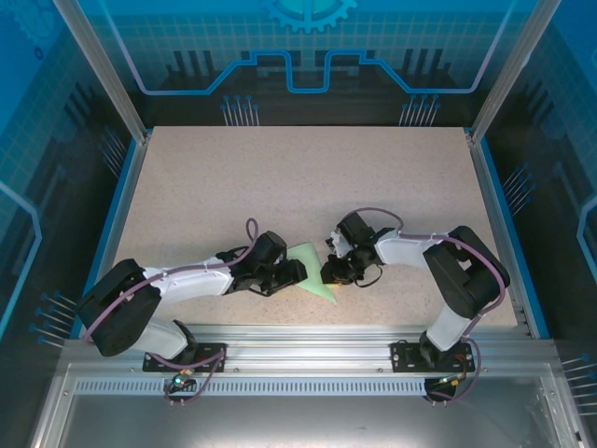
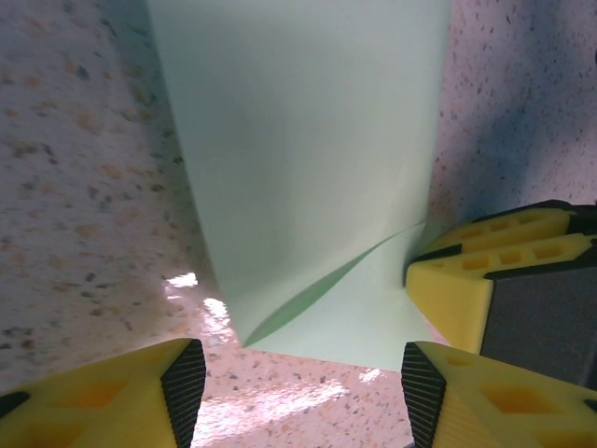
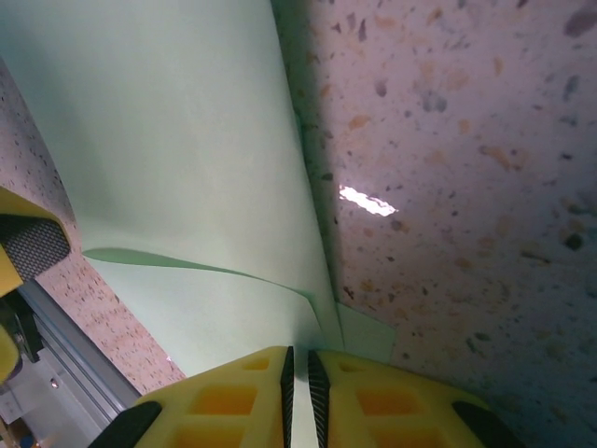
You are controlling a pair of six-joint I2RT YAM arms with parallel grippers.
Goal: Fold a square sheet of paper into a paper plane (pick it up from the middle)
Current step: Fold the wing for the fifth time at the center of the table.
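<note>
Judging by its overlapping flap and tapered outline, the folded sheet of paper (image 1: pixel 312 269) is partway to a plane (later folds not yet made). It lies on the table (image 1: pixel 280 177); the right gripper (image 3: pixel 298 373) pinches its edge, and the left gripper (image 2: pixel 294 373) stands wide, empty.

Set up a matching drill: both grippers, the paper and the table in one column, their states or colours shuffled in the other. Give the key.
Column one
1. left gripper
2. right gripper
3. sheet of paper
4. table

Column two
A. speckled beige
B. jaws pinched on the paper's edge
C. pale green, partly folded
D. jaws wide apart, gripping nothing

Pairs: 1-D, 2-B, 3-C, 4-A
</note>
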